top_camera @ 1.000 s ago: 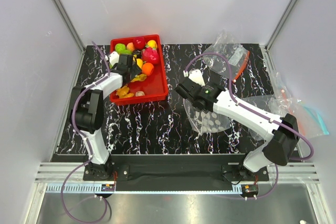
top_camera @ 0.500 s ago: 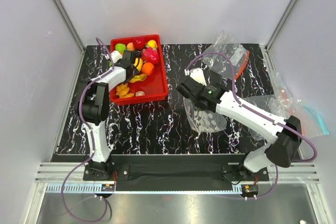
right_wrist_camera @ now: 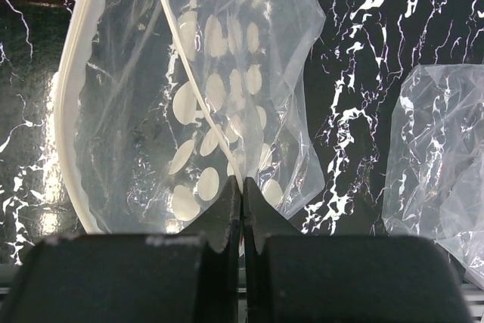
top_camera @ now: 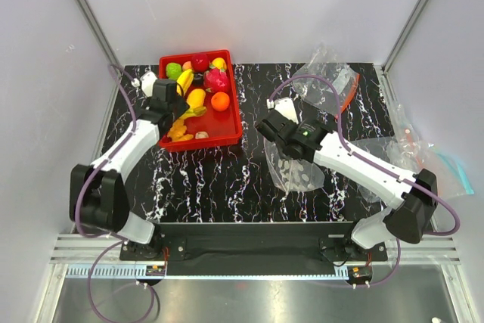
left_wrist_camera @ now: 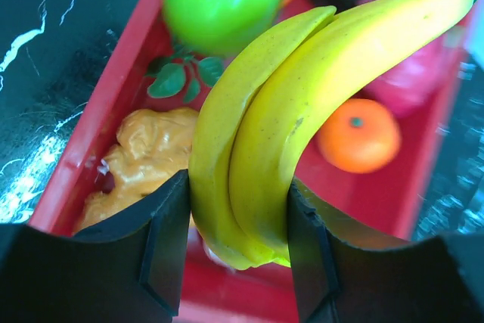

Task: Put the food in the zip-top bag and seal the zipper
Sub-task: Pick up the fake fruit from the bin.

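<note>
My left gripper point(top_camera: 181, 106) is shut on the yellow banana bunch point(top_camera: 193, 100) and holds it over the red tray point(top_camera: 231, 135). In the left wrist view the banana bunch point(left_wrist_camera: 280, 111) sits between both fingers point(left_wrist_camera: 166, 247). The green apple point(top_camera: 173, 70), orange point(top_camera: 220, 101) and yellow oval fruit point(top_camera: 219, 63) lie in the tray. My right gripper point(top_camera: 286, 149) is shut on the edge of the dotted zip-top bag point(top_camera: 300, 174). In the right wrist view the bag point(right_wrist_camera: 219, 96) hangs open, and its whitish zipper point(right_wrist_camera: 72, 111) curves along the left of the mouth.
The tray also holds a pink dragon fruit point(top_camera: 216, 79), a dark red apple point(top_camera: 200, 61) and orange-brown pieces point(left_wrist_camera: 144, 156). A clear bag with an orange-red zipper point(top_camera: 333, 85) lies at the back right. Plain clear bags point(top_camera: 393, 153) lie right of the dotted bag.
My left gripper closed on the banana bunch and raised it in the tray, while the left arm's elbow swung out left and down. The right gripper with the bag barely moved.
</note>
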Tool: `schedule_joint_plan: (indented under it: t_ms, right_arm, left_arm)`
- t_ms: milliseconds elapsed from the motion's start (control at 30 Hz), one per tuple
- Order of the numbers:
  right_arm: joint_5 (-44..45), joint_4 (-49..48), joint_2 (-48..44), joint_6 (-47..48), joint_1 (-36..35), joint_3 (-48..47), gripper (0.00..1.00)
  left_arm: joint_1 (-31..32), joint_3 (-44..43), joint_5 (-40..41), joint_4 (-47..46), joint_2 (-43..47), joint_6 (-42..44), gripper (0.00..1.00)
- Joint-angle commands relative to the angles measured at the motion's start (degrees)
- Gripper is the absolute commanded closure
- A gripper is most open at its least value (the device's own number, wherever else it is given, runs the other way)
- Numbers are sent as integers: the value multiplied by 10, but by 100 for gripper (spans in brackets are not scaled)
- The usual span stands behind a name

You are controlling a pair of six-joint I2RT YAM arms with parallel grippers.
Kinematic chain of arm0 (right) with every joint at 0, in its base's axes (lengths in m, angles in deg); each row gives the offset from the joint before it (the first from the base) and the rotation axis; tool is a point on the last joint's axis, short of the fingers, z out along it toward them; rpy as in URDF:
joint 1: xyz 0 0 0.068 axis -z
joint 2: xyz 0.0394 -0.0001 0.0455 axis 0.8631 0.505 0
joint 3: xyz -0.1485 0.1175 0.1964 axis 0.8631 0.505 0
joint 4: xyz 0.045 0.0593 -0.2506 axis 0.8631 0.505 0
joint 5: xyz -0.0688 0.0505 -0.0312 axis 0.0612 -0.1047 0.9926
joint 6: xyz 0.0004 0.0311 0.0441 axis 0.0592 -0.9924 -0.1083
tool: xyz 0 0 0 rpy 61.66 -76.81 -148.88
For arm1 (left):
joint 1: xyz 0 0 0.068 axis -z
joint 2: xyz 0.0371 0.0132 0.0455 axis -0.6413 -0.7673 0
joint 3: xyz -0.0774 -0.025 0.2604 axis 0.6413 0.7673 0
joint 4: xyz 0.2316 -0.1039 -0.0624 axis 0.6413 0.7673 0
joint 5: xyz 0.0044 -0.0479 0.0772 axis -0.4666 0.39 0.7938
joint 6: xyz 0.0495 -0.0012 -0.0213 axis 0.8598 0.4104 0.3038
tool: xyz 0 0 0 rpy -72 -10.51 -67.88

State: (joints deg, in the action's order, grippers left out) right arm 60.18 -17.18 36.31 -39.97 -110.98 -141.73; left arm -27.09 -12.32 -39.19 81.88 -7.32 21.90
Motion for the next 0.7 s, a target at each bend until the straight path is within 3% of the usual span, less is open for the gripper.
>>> schedule_joint_plan:
  t_ms: [0,300,667]
  right_arm:
    - [-5,-17,-24,8,3,-15,100]
    - [-11,-29,-10,20,5,-36,100]
    - [-19,-41,28,26,15,-48,100]
  left_arm:
    - [4,26,-58,-17,57,28,72]
    - [41,112,-223,-58,194,37,75]
    - [205,136,-176,40,315,84,74]
